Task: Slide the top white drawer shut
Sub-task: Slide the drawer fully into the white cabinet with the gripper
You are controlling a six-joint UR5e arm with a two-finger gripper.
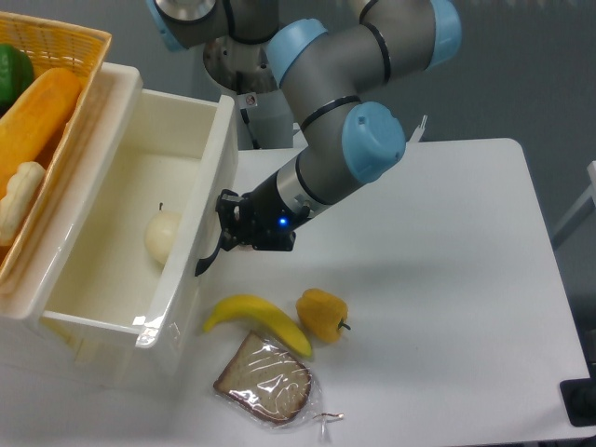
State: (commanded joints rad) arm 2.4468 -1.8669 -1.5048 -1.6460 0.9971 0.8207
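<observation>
Mid-push. My claw (226, 233) pressed against front of top white drawer (182, 233) at black handle (209, 259); cannot tell if clenched or released. Drawer part open, pale round fruit (161, 236) inside. Next, I judge: steady straight push toward cabinet (110, 102), clear of banana (256, 317).

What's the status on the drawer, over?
Black two-finger gripper pressed against cream-white plastic top drawer front, at its black handle. Drawer partly open, pale round fruit inside. Path inward unobstructed.
</observation>
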